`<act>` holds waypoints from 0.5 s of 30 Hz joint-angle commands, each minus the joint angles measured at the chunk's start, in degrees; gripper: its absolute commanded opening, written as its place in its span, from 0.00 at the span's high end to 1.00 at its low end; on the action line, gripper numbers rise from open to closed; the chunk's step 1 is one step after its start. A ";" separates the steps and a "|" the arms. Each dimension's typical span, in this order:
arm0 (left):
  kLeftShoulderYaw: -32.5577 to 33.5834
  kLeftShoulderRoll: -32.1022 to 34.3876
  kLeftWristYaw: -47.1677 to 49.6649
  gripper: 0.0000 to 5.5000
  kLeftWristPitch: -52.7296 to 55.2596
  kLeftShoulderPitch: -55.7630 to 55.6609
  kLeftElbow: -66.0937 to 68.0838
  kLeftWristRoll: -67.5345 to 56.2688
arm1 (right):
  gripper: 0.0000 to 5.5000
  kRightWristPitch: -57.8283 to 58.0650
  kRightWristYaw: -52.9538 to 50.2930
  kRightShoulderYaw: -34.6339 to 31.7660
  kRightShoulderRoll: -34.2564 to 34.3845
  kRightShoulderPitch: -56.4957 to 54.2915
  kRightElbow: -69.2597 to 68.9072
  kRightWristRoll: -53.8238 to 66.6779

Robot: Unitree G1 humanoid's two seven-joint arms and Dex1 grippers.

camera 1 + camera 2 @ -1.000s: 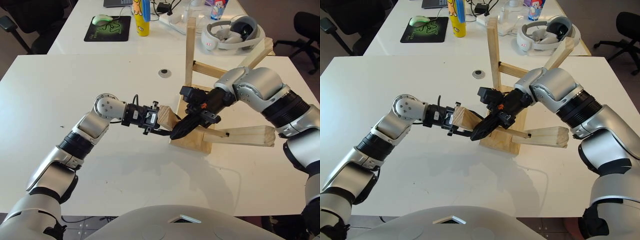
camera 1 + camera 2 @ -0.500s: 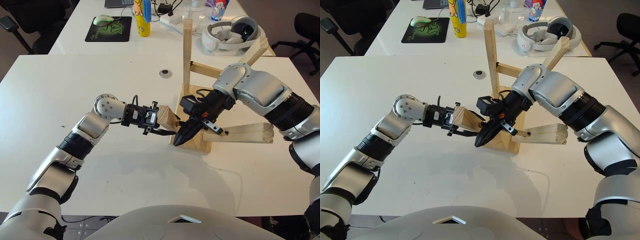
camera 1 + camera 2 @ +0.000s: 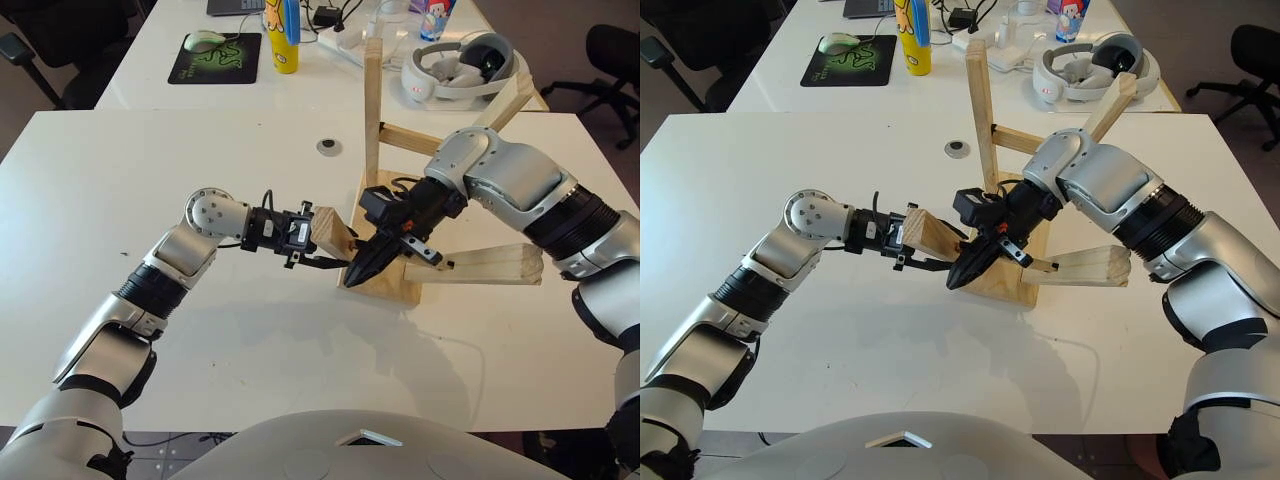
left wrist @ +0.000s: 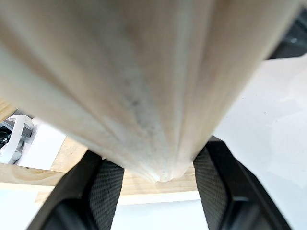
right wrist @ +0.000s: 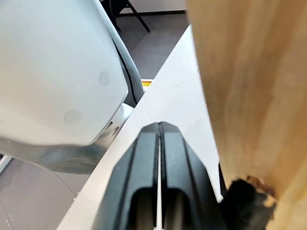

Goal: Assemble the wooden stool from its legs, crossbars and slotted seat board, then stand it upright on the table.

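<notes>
Two arms meet over the middle of the white bench (image 3: 200,370). Nearest, the left gripper (image 3: 322,250) is clamped partway along a wooden leg (image 3: 333,230); its pads (image 4: 108,184) press on both sides of the wood. Just beyond, the right gripper (image 3: 362,270) points down with its fingers closed flat together and nothing between them, its tip beside the held leg, well above the seat board (image 3: 392,290).

The stool seems to sit upside down, board on the bench and legs splaying outward: one leg to the right (image 3: 495,266) and a tall leg (image 3: 374,100) farther back. A crossbar (image 3: 415,139) joins the tall leg to a fourth. Whether the held leg is fully home in its slot is hidden.

Seating it well probably means pushing along the leg's own axis, not sideways, while the right gripper braces the board so it cannot slide. A twist could lever the crossbar joints loose.
</notes>
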 commanded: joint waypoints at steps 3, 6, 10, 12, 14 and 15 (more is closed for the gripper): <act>-3.32 3.68 -2.73 0.63 0.41 1.25 1.76 11.55 | 1.00 9.48 -0.14 -7.38 1.12 -6.38 2.01 8.90; -3.38 3.94 -2.66 0.63 0.19 1.49 1.80 11.64 | 1.00 14.35 -0.12 -12.08 2.25 -8.66 3.54 12.99; -3.63 4.06 -2.87 0.63 -0.01 1.49 1.73 11.71 | 1.00 17.78 -0.12 -15.62 2.88 -8.78 5.04 14.32; -3.65 4.15 -2.91 0.63 0.07 1.51 1.55 11.69 | 1.00 15.56 -0.13 -12.93 0.82 -7.09 2.47 12.43; -3.70 4.08 -2.97 0.63 0.19 1.39 1.40 11.61 | 1.00 10.52 -0.13 -6.91 -1.87 -4.42 0.29 7.65; -3.71 4.04 -2.97 0.63 0.23 1.35 1.36 11.59 | 1.00 7.77 -0.13 -3.89 -2.73 -3.42 0.32 4.89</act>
